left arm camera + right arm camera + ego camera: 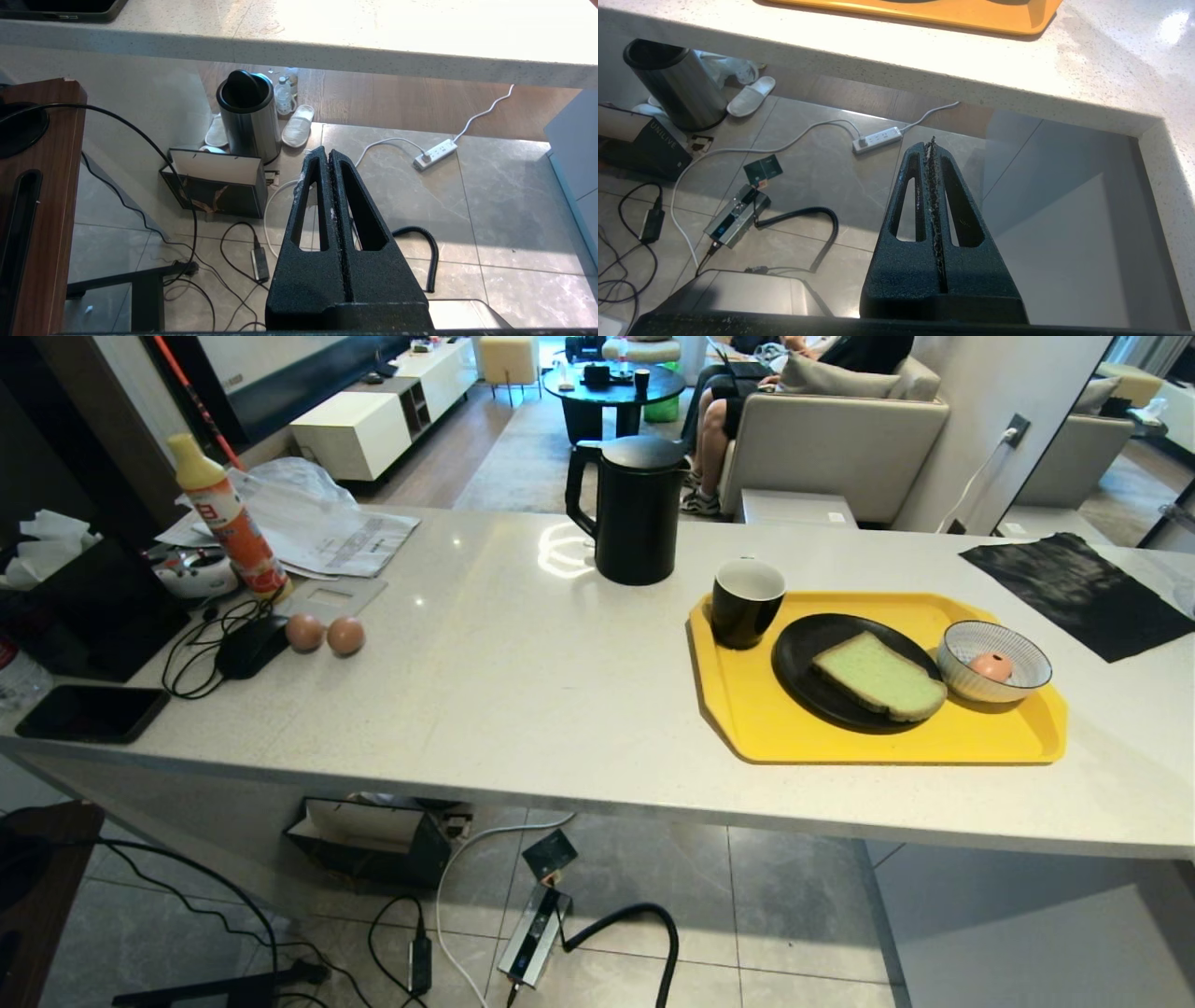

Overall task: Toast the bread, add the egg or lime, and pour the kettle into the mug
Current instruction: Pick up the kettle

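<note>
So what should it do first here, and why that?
Probably raise the right gripper from below the counter toward the bread. Both it and the left gripper hang shut and empty under the edge, while the slice lies on the black plate on the yellow tray, on the robot's right.

Only one word reads clearly: "UNILIVE", in pale capitals on the side of the black box [637, 144] standing on the floor under the counter, well off to the side of the closed right gripper [932, 142] and just beside the round metal bin [675, 84]. The spray can [233, 523] on the counter carries a red-and-white label, but its print is too small to read.
</note>
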### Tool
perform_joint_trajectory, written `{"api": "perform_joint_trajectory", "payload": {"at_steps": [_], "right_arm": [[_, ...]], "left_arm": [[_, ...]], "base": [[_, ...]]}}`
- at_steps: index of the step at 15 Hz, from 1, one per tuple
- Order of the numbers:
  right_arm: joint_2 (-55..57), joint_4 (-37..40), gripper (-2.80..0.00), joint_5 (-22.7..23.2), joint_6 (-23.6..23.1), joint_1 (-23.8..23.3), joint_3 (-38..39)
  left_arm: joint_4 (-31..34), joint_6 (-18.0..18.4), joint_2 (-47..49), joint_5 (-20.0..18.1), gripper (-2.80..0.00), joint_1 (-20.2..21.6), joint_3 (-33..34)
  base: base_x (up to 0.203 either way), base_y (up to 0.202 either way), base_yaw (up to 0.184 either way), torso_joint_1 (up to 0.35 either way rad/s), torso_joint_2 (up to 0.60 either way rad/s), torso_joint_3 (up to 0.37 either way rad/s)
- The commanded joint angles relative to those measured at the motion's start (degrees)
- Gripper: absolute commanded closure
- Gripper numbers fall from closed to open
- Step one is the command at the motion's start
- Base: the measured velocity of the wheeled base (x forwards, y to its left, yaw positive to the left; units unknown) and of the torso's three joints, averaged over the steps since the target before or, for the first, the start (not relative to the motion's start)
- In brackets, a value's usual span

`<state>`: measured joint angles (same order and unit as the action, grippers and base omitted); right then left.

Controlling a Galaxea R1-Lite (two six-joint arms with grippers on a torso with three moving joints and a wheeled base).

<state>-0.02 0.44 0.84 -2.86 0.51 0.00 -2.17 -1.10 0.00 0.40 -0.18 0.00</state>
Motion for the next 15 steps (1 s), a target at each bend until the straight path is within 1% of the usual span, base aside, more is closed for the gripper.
{"api": "perform_joint_trajectory", "payload": {"at_steps": [1, 5, 15], "right_arm": [[0.02, 0.00, 0.00, 0.01, -0.04, 0.02, 0.06], [0.02, 0.00, 0.00, 0.00, -0.04, 0.02, 0.09], [0.02, 0.00, 0.00, -0.05, -0.04, 0.02, 0.09]], "left_arm": [[-0.03, -0.05, 0.00, -0.05, 0.00, 0.01, 0.79], [-0.03, 0.04, 0.00, 0.03, 0.00, 0.01, 0.87], [-0.38, -0.05, 0.00, 0.04, 0.00, 0.01, 0.88]], "base": [[0.000, 0.000, 0.000, 0.000, 0.00, 0.000], [0.017, 0.000, 0.000, -0.002, 0.00, 0.001], [0.191, 0.000, -0.001, 0.005, 0.00, 0.002]]}}
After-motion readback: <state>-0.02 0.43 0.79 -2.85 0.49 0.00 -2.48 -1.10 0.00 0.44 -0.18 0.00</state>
